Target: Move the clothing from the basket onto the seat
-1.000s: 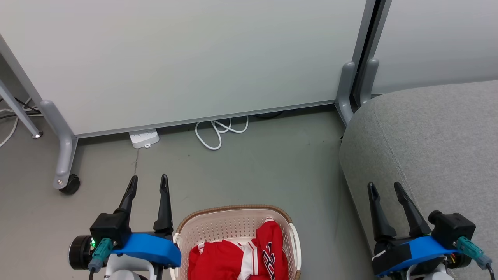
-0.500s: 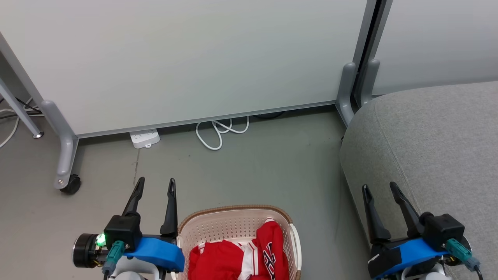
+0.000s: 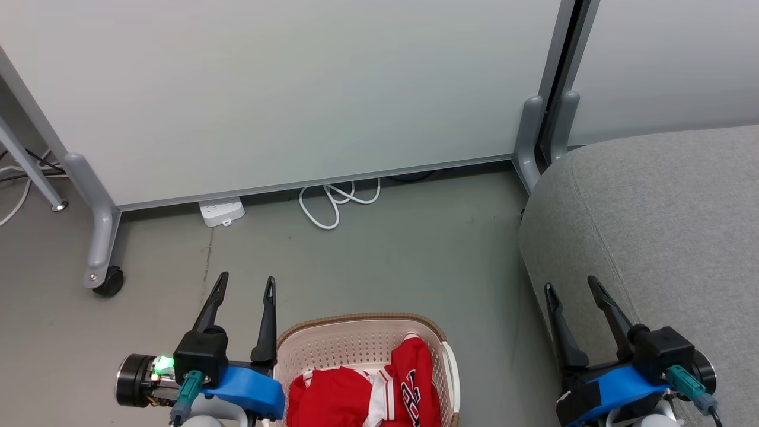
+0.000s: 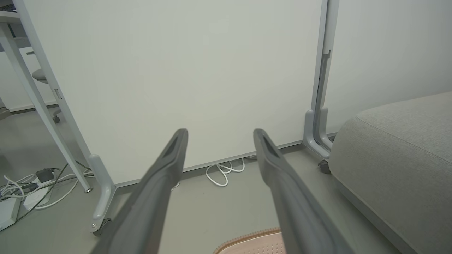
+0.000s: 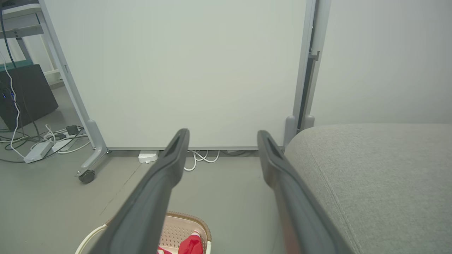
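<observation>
The basket (image 3: 356,341) stood on the grey floor (image 3: 403,261) at the bottom of the head view. The clothing (image 3: 332,397) lay heaped inside it: a plainer red piece in the basket's left half, and a jersey (image 3: 415,379) with white striped trim and black-and-white lettering draped up against the basket's right wall. The left gripper (image 3: 246,277) hung just beside the basket's left rim, its two dark fingers spread apart with nothing between them and their tips pointing past the basket's far end. The right gripper (image 3: 570,282) was well to the right of the basket, its jaws likewise standing wide and empty, seen against the edge of the seat (image 3: 652,225). That seat, grey fabric with a rounded corner and a stitched seam, stood to the basket's right, apart from it, with a strip of bare floor between them. Beyond the basket rose a pale partition panel (image 3: 296,89). At its foot a looped white cable (image 3: 335,204) lay straight ahead of the basket, with a white power strip (image 3: 220,211) ahead and to its left. Farther left of the basket was a dark caster (image 3: 110,281) under the panel's grey leg. In the left wrist view a piece of the basket's brown rim showed low between the parted fingers. In the right wrist view the basket, with a fold of red in it, sat at the bottom edge.
</observation>
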Robot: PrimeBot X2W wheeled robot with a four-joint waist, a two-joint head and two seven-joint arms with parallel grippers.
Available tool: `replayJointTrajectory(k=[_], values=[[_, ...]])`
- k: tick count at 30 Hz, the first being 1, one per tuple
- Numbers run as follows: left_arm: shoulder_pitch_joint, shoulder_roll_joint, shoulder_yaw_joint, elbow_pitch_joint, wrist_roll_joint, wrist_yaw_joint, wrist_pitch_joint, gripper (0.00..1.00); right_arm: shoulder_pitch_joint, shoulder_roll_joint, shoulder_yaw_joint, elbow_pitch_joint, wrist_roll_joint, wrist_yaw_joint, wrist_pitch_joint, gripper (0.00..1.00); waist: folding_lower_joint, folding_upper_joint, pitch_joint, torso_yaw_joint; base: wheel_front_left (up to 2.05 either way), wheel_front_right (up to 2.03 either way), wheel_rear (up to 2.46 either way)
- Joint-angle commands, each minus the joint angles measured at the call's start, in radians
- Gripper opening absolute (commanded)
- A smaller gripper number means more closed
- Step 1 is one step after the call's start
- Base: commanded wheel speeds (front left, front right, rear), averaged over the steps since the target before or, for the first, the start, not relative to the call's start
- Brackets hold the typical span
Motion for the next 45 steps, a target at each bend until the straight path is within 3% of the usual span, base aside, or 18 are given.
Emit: replayJointTrajectory(k=[1,18,27,35,45], values=[[-0.014,0.000,0.004,0.003,0.004,-0.005,-0.005,1.00,-0.008,-0.006,0.001,0.005,-0.004,0.000,-0.006,1.00,0.0000,0.0000,0.001,-0.001,0.00,0.00,0.00],[-0.050,0.007,-0.011,0.057,0.022,-0.036,-0.005,1.00,-0.026,-0.006,0.010,0.010,-0.003,0.000,-0.005,1.00,0.0000,0.0000,0.033,-0.020,0.00,0.00,0.00],[-0.189,0.057,-0.063,0.192,0.050,-0.069,-0.005,1.00,-0.093,-0.006,0.020,-0.009,-0.013,0.000,-0.005,1.00,0.0000,0.0000,0.170,-0.077,0.00,0.00,0.00],[-0.338,0.117,-0.159,0.339,0.080,-0.088,-0.005,1.00,-0.184,-0.005,0.038,-0.029,-0.010,0.000,-0.005,1.00,0.0000,0.0000,0.322,-0.135,0.00,0.00,0.00],[-0.526,0.210,-0.370,0.506,0.090,-0.093,-0.005,1.00,-0.299,-0.005,0.066,-0.066,0.006,0.000,-0.005,1.00,0.0000,0.0000,0.510,-0.198,0.00,0.00,0.00]])
